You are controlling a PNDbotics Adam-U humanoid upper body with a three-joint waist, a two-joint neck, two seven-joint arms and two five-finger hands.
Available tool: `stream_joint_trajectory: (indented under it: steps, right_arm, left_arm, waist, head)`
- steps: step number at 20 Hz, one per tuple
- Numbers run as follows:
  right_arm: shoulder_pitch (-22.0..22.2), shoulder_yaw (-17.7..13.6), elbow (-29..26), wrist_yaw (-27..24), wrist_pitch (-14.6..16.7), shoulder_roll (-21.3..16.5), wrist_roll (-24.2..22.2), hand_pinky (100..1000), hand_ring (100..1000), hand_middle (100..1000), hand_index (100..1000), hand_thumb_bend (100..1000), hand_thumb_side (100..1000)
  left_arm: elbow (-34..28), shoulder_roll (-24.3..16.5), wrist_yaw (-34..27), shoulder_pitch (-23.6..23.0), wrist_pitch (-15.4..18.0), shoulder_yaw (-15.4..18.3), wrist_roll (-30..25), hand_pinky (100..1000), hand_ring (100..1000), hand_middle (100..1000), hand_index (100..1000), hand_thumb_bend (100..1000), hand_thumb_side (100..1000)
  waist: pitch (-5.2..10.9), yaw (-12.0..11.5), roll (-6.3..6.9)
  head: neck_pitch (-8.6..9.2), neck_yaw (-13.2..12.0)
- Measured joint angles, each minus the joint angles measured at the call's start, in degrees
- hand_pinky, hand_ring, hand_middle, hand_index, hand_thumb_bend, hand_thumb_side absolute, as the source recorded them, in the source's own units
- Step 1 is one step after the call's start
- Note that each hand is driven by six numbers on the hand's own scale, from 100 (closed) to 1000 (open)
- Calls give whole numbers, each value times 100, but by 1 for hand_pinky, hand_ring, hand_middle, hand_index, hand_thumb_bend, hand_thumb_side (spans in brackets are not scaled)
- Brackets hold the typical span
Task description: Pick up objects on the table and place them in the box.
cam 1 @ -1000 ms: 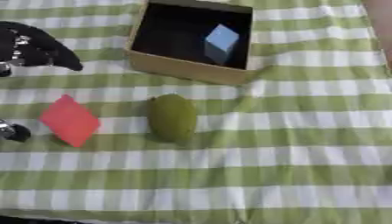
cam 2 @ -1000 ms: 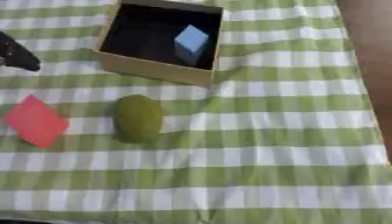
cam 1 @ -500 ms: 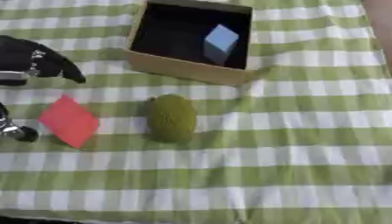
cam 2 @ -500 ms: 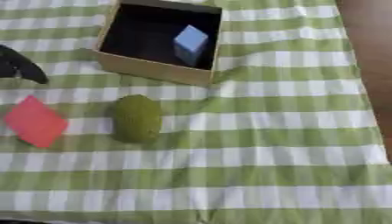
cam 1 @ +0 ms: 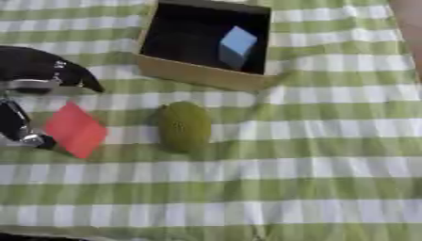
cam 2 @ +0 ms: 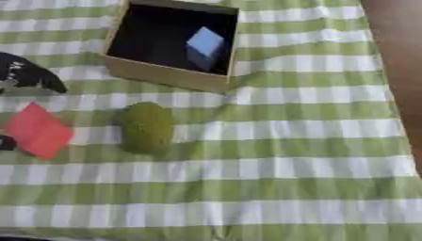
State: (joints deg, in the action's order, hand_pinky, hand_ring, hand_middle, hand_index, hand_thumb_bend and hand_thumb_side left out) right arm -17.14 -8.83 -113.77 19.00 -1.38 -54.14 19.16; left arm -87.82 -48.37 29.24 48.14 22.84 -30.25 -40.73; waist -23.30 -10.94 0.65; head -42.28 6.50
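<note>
Black left hand (cam 1: 37, 70) with silver joints and tapered dark fingertips.

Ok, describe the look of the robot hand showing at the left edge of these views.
Only the left hand shows. It is mostly black, with a broad rounded upper part tapering to a dark pointed tip, and a pale silver band across it in the left eye view. Lower down, a thin black part with a small silver piece ends in a black tip. No cables can be made out, but small white markings show on the upper part. The right hand is out of view.
</note>
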Motion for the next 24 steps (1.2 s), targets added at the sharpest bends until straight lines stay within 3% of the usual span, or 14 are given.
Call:
stream_joint_trajectory:
  steps: [11,17,24]
  right_arm:
    - [42,-4,0,-30,-62,51,-68,871,909,577,836,100,425]
    - [58,-36,0,-41,-93,58,-72,871,910,574,835,100,428]
    - [56,-36,0,-51,-112,95,-92,871,911,572,833,100,434]
  left_arm:
    - [-153,85,13,29,128,94,128,900,856,826,921,608,165]
    - [-724,-141,13,-76,63,419,62,908,868,835,942,645,183]
    - [-670,-147,2,-66,-112,322,-113,947,934,898,998,693,204]
  waist:
    - [0,0,0]
    - [0,-5,0]
    - [0,-1,0]
  head:
    - [0,3]
    - [1,9]
    - [3,7]
